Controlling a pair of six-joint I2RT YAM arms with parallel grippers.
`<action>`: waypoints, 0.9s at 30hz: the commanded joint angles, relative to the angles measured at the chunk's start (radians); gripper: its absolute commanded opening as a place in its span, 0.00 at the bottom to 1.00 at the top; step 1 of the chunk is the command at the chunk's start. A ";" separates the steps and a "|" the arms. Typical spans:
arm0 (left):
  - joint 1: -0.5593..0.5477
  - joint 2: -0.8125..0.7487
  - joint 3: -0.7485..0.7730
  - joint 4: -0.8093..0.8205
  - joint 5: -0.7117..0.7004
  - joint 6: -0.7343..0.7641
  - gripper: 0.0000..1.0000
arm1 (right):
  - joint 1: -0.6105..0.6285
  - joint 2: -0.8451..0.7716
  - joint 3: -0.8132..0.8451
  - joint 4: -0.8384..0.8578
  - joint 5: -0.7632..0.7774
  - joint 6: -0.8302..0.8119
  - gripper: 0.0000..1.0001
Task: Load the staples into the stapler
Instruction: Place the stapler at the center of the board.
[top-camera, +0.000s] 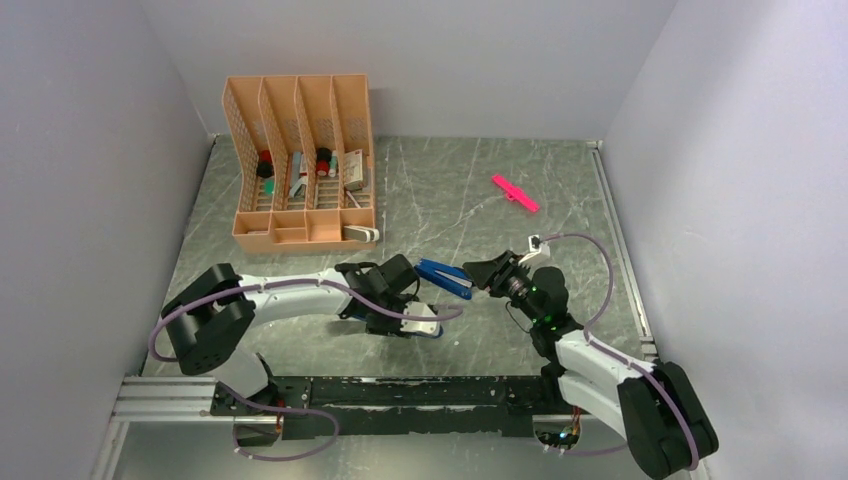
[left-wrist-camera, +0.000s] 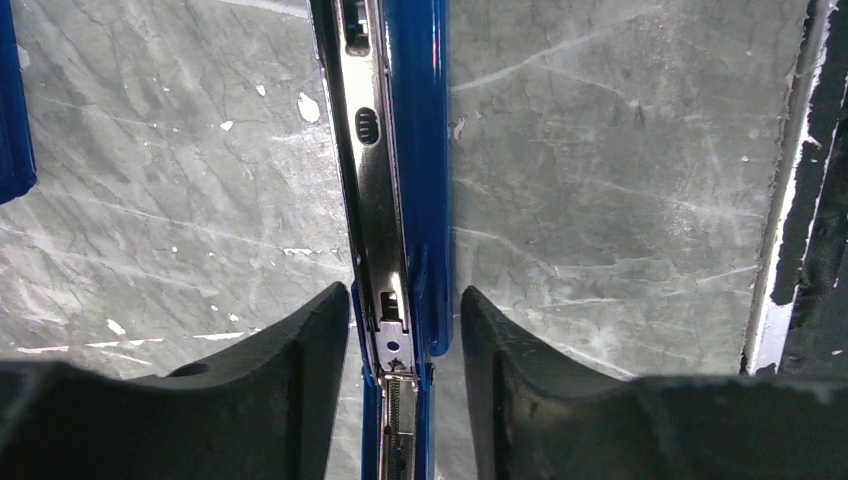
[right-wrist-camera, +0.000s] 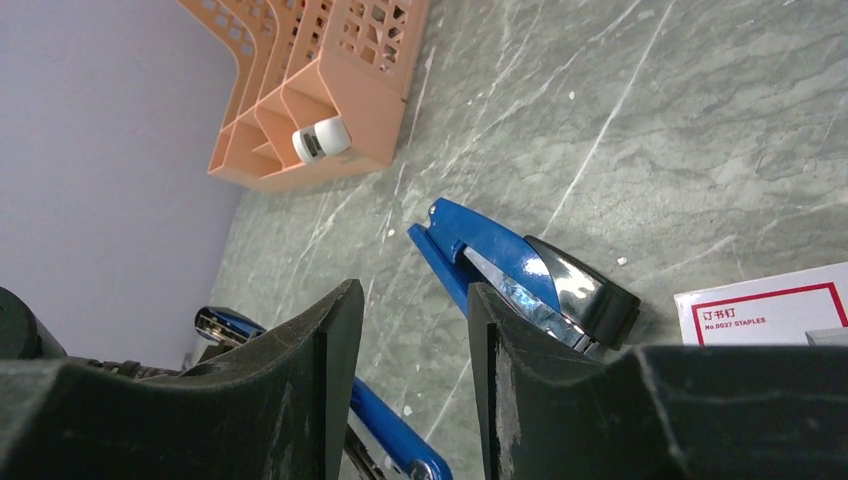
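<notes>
blue stapler (left-wrist-camera: 420, 150) lies hinged open mid-frame, its bare steel channel (left-wrist-camera: 372, 200) smooth and narrow, running betw the left gripper (left-wrist-camera: 405, 305), jaws apart w/ slim gaps each side. right gripper (right-wrist-camera: 415, 330) jaws apart, empty. staples not visible; their flat card box (right-wrist-camera: 745, 300) sits at right edge. prob best: lay a strip flat, in line w/ the channel.

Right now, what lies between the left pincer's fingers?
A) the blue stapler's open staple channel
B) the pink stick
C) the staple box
A: the left wrist view shows the blue stapler, metal channel exposed, running between the fingers of the left pincer.
</notes>
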 joint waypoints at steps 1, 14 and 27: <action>0.006 -0.032 -0.009 0.019 -0.002 0.021 0.53 | -0.009 0.012 0.023 0.047 -0.027 -0.005 0.46; 0.006 -0.382 -0.090 0.203 -0.018 -0.158 0.64 | 0.078 0.061 0.199 -0.236 -0.104 -0.341 0.47; 0.006 -0.775 -0.279 0.453 -0.251 -0.847 0.48 | 0.462 0.428 0.456 -0.419 -0.161 -0.715 0.51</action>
